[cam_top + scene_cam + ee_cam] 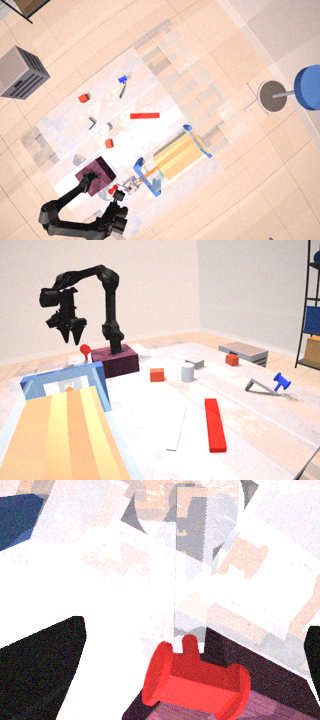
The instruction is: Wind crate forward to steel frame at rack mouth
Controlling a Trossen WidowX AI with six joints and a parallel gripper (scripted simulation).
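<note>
The orange and yellow crate [178,155] [64,433] lies flat in the clear-panelled cubby. Its front stands a short way back from the blue steel frame [140,169] [62,371]. An orange strap [149,174] runs from the crate to the pale winch [130,187] [190,514]. The winch handle, with a red knob [112,189] [85,349] [196,683], sits at the winch, its knob standing up. My gripper [118,194] [72,339] [194,630] is open and empty. It hangs above the knob, apart from it.
The arm's purple base [96,175] [116,364] stands beside the winch. On the bench lie a red bar [144,115] [214,424], two orange cubes [109,143] [83,98], a grey cylinder [187,372], a grey bracket [91,122] and a blue-handled tool [122,79] [281,381].
</note>
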